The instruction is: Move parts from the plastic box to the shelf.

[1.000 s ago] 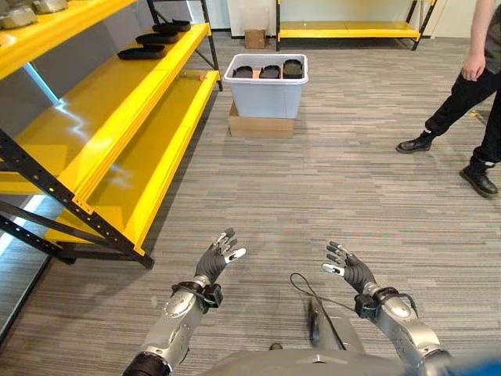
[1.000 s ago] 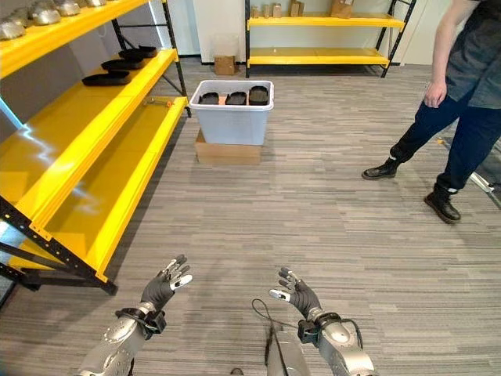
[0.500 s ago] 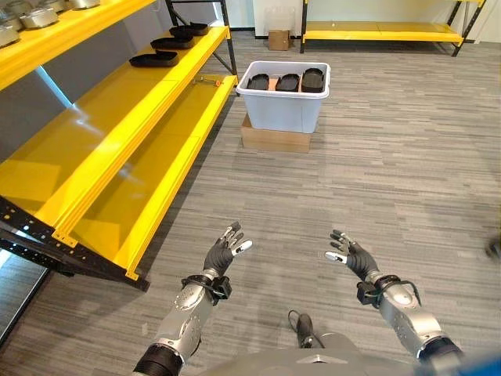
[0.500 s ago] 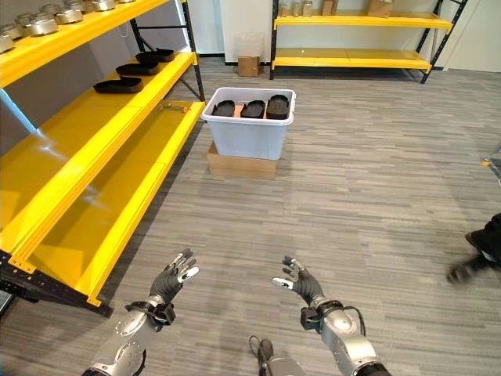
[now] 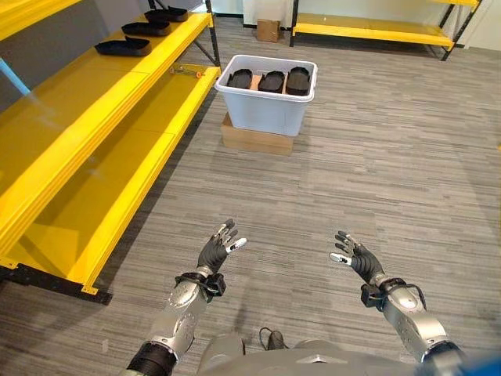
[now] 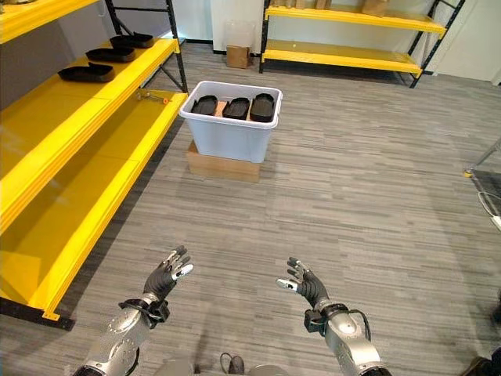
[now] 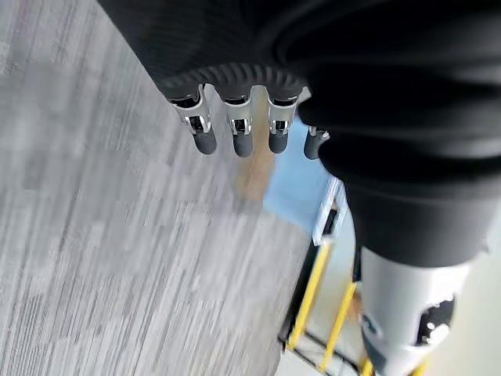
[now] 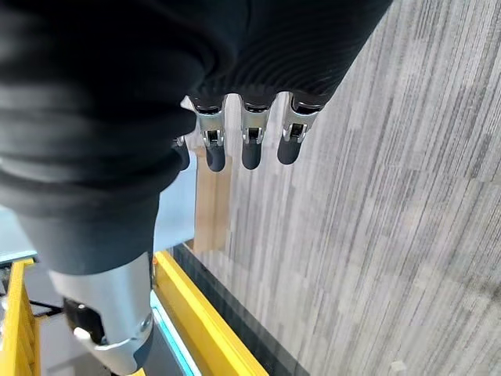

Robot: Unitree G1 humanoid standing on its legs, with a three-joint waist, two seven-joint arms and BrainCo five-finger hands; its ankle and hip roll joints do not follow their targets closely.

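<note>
Both of the robot's arms reach forward over the grey striped carpet floor (image 5: 376, 157), the left hand (image 5: 217, 249) and the right hand (image 5: 354, 258) held apart with fingers spread and relaxed, holding nothing. Well ahead of them, a pale plastic box (image 5: 266, 106) sits on a flat cardboard carton (image 5: 254, 137) and carries three black parts (image 5: 271, 80) side by side along its top. To the robot's left runs the yellow shelf (image 5: 102, 117), where more black parts (image 5: 124, 47) lie in a row at the far end of the middle level. A second yellow shelf (image 6: 352, 55) lines the far wall, a small cardboard box (image 6: 236, 56) standing beside it.
</note>
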